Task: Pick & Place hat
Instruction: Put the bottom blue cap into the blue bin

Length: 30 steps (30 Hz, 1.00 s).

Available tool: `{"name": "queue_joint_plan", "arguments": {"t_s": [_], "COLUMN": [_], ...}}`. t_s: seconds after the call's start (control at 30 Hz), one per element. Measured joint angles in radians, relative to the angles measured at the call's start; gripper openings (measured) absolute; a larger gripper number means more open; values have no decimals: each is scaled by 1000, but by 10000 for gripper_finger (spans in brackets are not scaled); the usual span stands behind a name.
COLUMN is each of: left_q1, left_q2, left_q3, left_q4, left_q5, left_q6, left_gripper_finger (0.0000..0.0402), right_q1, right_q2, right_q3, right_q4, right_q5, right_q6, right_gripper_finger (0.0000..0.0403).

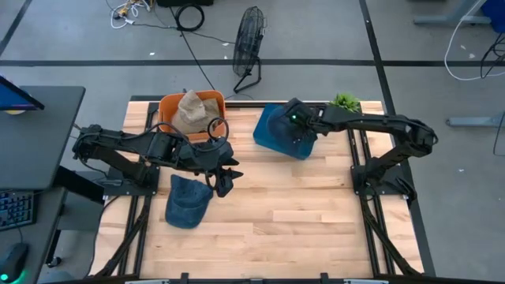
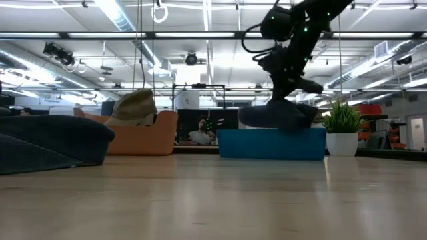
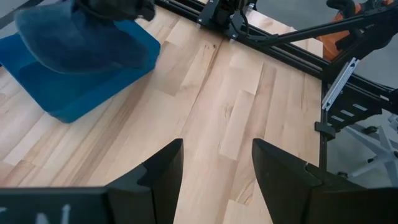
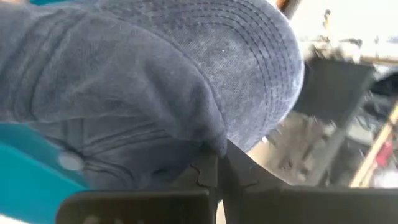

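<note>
— Hat placement: where is the blue cap (image 4: 155,81) held?

— It is pinched at its fabric by the closed right gripper (image 4: 214,165) over the blue bin (image 1: 276,134), presumably so it can be lowered inside. Nothing else can be made out in that bin.

— And the other containers?

— A tan hat (image 1: 190,110) is sitting in the orange bin (image 1: 167,105). A second blue cap (image 1: 188,202) is left on the table (image 1: 316,213) (beside the left gripper (image 3: 217,165), whose fingers are spread, holding nothing).

No legible text, label, brand or number anywhere.
</note>
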Motion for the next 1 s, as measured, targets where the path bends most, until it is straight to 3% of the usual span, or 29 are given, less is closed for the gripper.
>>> {"name": "queue_joint_plan", "arguments": {"t_s": [0.27, 0.53, 0.9, 1.0], "left_q1": [0, 0, 0, 0], "left_q2": [0, 0, 0, 0], "left_q3": [0, 0, 0, 0], "left_q4": [0, 0, 0, 0], "left_q5": [0, 0, 0, 0], "left_q6": [17, 23, 23, 23], "left_gripper_finger": [195, 195, 195, 195], "right_q1": [-87, -110, -215, -228], "right_q2": [0, -43, -38, -15], "right_q3": [-16, -16, -16, -16], "right_q4": [-7, 125, 91, 67], "right_q5": [-66, -65, -66, -144], "right_q6": [82, 70, 85, 66], "right_gripper_finger": [1, 1, 1, 1]}}
